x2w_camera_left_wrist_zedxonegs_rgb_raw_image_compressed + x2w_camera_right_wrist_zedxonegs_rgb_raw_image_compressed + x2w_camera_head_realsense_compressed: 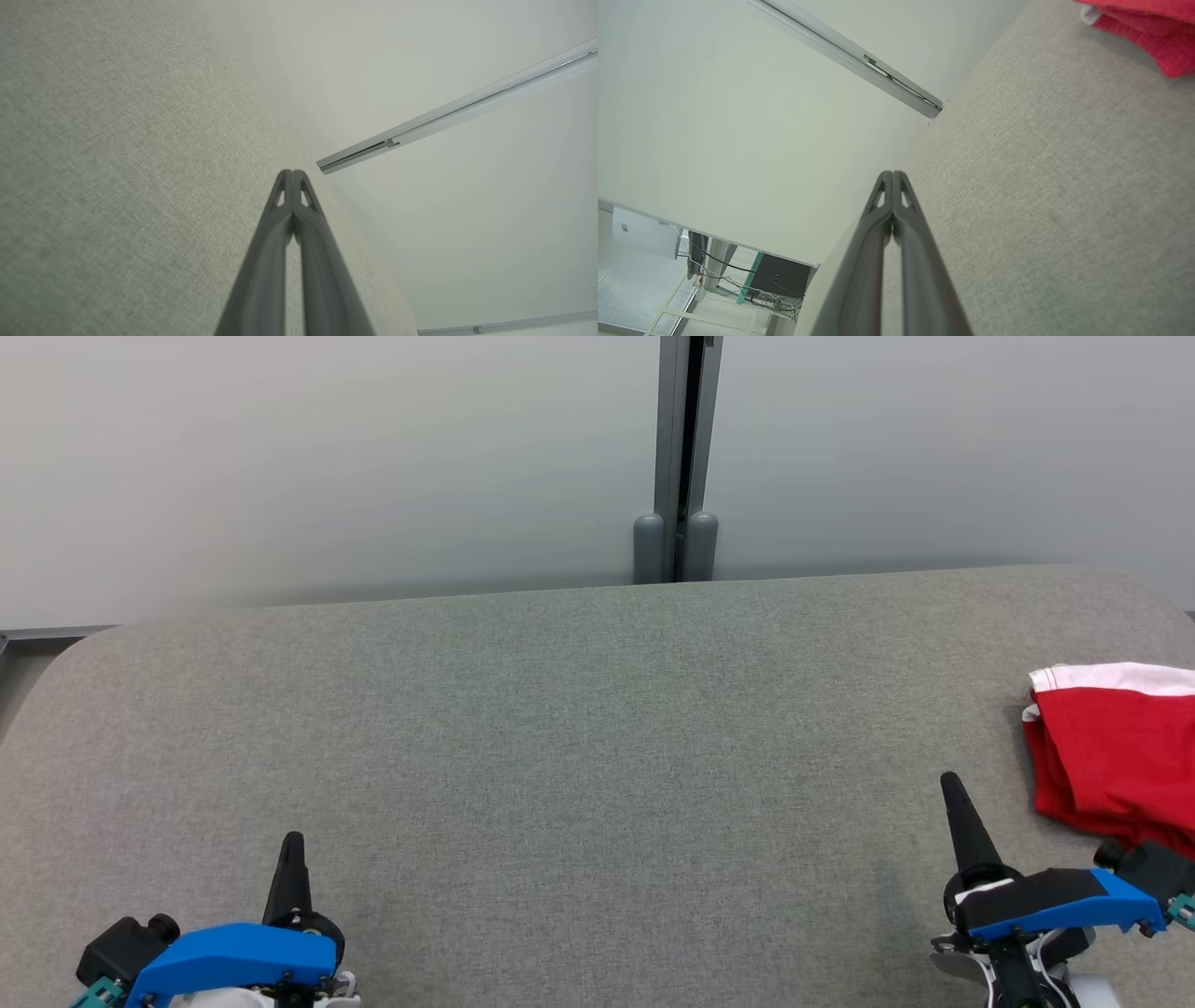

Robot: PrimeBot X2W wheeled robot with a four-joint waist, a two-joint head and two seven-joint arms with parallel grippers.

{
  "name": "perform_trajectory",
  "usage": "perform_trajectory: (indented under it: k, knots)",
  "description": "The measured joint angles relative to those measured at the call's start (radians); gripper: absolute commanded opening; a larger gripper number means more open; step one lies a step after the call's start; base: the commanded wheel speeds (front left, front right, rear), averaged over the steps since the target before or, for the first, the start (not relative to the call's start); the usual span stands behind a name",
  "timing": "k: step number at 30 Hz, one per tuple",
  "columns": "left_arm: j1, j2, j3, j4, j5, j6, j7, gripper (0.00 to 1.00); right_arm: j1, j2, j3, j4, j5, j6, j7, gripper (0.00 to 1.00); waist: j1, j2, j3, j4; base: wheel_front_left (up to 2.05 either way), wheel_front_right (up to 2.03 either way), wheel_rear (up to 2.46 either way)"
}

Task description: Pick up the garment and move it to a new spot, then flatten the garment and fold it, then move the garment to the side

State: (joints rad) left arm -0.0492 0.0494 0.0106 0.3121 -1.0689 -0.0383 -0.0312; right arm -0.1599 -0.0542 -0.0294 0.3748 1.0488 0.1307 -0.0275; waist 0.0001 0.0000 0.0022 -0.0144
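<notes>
Plainly, the red garment (1116, 756) lies folded on the grey cloth tabletop (597, 756), far to my right, with its white band along the far edge. Part of it runs out of the head view. Behind the tabletop stands a pale wall (280, 457) with a grey post (680, 457) down its middle. In my right wrist view, a dark box (780, 277) with cables (724, 280) sits beyond the wall's edge.

My left fingers (291, 868) are pressed together on nothing, low at the near left, pointing towards the wall. My right fingers (962, 817) are likewise clenched and empty. They lean a little left, with the tip near the garment's left side but apart from it. Nothing stands between them.
</notes>
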Motion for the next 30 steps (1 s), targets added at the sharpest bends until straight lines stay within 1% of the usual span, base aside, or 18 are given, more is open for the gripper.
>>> perform_trajectory:
  k: [30]
  knots:
    - [-0.031, 0.0, 0.051, -0.034, -0.279, -0.05, 0.074, 0.0, 0.021, 0.002, -0.044, -0.067, 0.29, 0.0, 0.072, 0.0, 0.0, 0.0, 0.0, 0.006, 0.0, 0.0, 0.0]
